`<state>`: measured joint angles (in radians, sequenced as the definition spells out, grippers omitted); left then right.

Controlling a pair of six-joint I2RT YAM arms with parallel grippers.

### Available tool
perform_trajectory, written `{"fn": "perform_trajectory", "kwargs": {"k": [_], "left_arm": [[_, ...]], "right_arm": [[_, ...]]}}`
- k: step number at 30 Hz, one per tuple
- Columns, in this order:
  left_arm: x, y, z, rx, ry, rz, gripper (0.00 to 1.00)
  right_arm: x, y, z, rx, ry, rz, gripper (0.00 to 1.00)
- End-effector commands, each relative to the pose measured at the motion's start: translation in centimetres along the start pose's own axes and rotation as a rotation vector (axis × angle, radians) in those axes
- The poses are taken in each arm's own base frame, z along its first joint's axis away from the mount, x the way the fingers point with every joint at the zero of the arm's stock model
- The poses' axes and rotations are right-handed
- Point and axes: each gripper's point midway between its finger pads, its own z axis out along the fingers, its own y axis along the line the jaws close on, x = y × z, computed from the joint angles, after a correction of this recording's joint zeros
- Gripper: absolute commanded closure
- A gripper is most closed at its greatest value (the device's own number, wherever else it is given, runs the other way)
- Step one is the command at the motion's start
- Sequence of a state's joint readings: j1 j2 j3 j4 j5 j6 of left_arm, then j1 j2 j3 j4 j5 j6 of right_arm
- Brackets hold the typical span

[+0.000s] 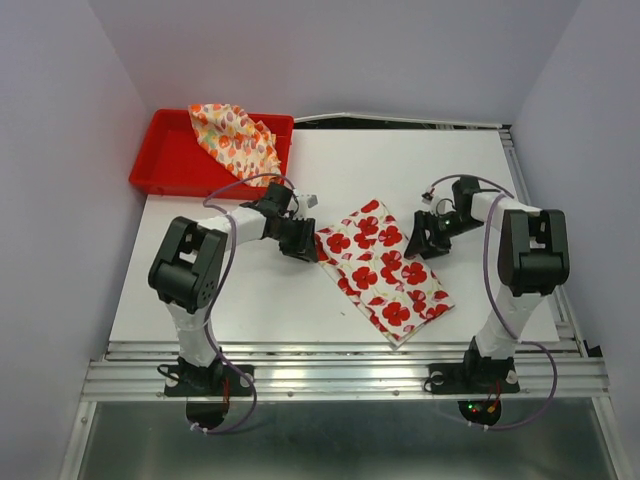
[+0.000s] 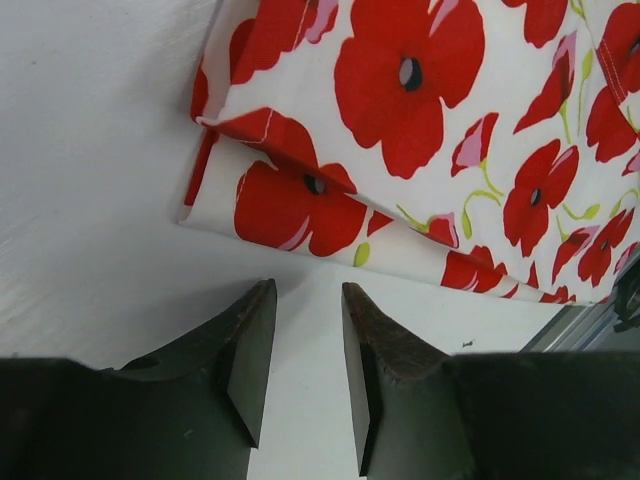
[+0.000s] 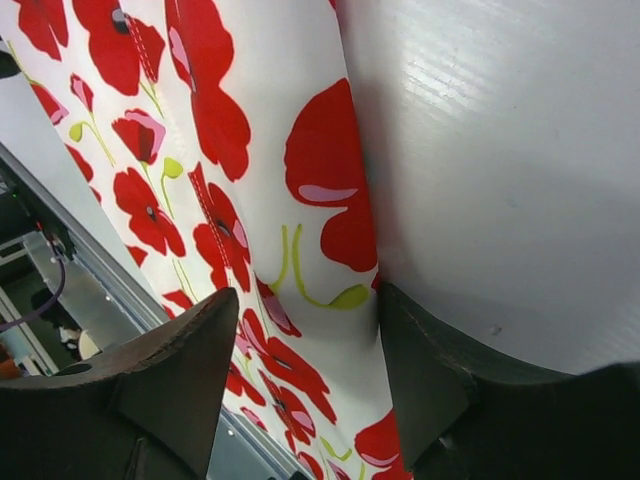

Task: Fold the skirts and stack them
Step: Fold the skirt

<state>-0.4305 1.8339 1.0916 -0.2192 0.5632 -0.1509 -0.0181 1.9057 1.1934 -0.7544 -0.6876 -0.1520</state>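
The white skirt with big red flowers (image 1: 385, 270) lies folded flat in the middle of the table, slanting toward the near right. The cream skirt with small orange and red marks (image 1: 235, 138) lies crumpled in the red tray. My left gripper (image 1: 308, 246) sits low at the flowered skirt's left corner. In the left wrist view its jaws (image 2: 305, 300) are open over bare table, just short of the skirt's folded corner (image 2: 300, 190). My right gripper (image 1: 420, 245) is at the skirt's far right edge. It is open (image 3: 305, 320), and the skirt's edge (image 3: 250, 150) lies flat between its fingers.
The red plastic tray (image 1: 160, 160) stands at the table's far left corner. Grey walls close in both sides. A metal rail (image 1: 350, 375) runs along the near edge by the arm bases, and a cable lies along the table's far edge (image 1: 400, 120).
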Motion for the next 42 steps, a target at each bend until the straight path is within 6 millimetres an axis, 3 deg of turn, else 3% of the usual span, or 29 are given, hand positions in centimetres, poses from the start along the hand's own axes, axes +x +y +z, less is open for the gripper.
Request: {"fn": "perform_trajectory", "kwargs": {"k": [1, 4, 7, 8, 11, 12, 15, 20, 21, 22, 23, 24, 27, 34, 42], "left_arm": [[-1.8, -0.3, 0.3, 0.013, -0.037, -0.004, 0.57], [-2.5, 0.3, 1.2, 0.001, -0.025, -0.005, 0.64], [-3.8, 0.9, 2.6, 0.000, -0.016, 0.004, 0.75], [-5.2, 0.7, 2.7, 0.006, -0.038, 0.014, 0.80], [-6.3, 1.2, 3.9, 0.007, -0.033, 0.016, 0.91], [-7.6, 1.0, 3.8, 0.007, -0.056, 0.027, 0.95], [-9.4, 1.6, 4.2, -0.007, -0.082, 0.021, 1.00], [-10.8, 2.0, 3.9, -0.011, -0.114, 0.002, 1.00], [-10.4, 2.0, 3.9, -0.009, -0.113, -0.001, 1.00], [-10.3, 2.0, 3.8, -0.009, -0.115, -0.004, 1.00], [-10.4, 1.7, 3.2, 0.005, -0.127, 0.002, 0.92], [-10.0, 1.8, 3.2, 0.008, -0.120, -0.006, 0.89], [-9.5, 1.0, 2.5, 0.061, -0.120, -0.015, 0.85], [-9.8, -1.0, 1.7, 0.168, -0.161, -0.043, 0.81], [-11.0, -2.9, 0.5, 0.296, -0.226, -0.084, 0.80]], "right_arm": [[0.9, -0.5, -0.6, 0.070, 0.009, -0.015, 0.34], [-0.2, -0.8, -1.8, 0.140, -0.045, -0.027, 0.34], [-3.8, -0.9, -4.6, 0.243, -0.187, -0.048, 0.35], [-5.6, 0.0, -6.0, 0.253, -0.271, -0.084, 0.35], [-8.0, 2.5, -8.2, 0.217, -0.406, -0.091, 0.39], [-8.9, 3.4, -8.9, 0.196, -0.451, -0.114, 0.41], [-9.6, 6.6, -8.7, 0.127, -0.456, -0.144, 0.51], [-10.7, 9.6, -4.8, 0.079, -0.426, -0.137, 0.57], [-11.0, 11.5, -3.6, 0.060, -0.430, -0.164, 0.57], [-11.1, 12.0, -2.8, 0.065, -0.428, -0.184, 0.57], [-11.6, 12.3, -2.0, 0.079, -0.433, -0.167, 0.57], [-11.7, 13.8, -0.9, 0.065, -0.429, -0.192, 0.57], [-12.4, 15.2, 1.4, 0.083, -0.427, -0.177, 0.57], [-12.1, 15.1, 6.0, 0.154, -0.398, -0.153, 0.57], [-12.2, 14.9, 8.1, 0.149, -0.383, -0.139, 0.57]]}}
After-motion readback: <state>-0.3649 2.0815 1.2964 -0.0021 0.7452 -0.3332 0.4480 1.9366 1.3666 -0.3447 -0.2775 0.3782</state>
